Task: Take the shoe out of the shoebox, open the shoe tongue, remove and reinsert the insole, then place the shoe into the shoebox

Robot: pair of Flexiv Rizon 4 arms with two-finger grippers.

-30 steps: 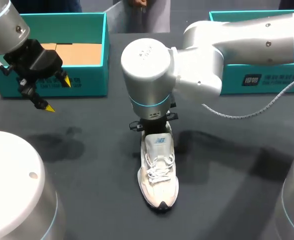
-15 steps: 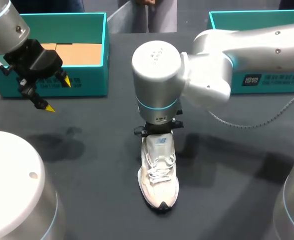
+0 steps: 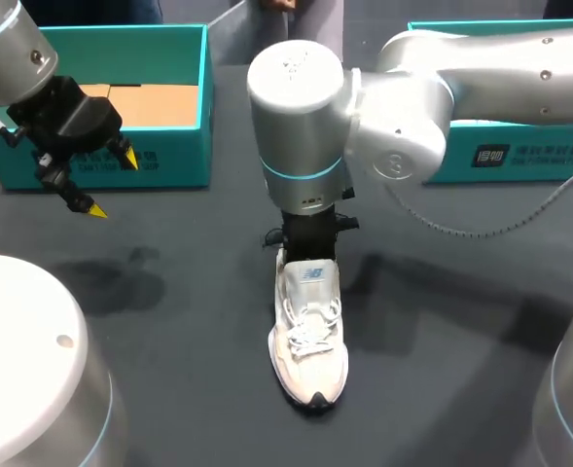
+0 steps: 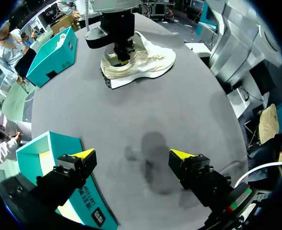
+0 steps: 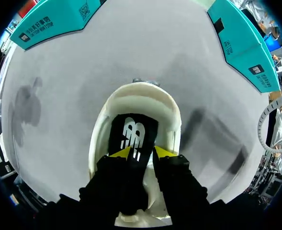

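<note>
The cream mesh shoe [image 3: 308,336] lies mid-way on the matte dark desk [image 3: 169,321], the right gripper [image 5: 141,152] with jaws clamped on the flat black insole [image 5: 132,132] in its rounded heel opening, the left gripper [image 4: 133,155] with jaws apart near the far-left teal cardboard shoebox [image 3: 169,161].

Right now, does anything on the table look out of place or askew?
Only the black insole: pinched by the right gripper, it seems lifted off the white shoe's footbed rather than flat. Nothing looks spilled or damaged.
</note>
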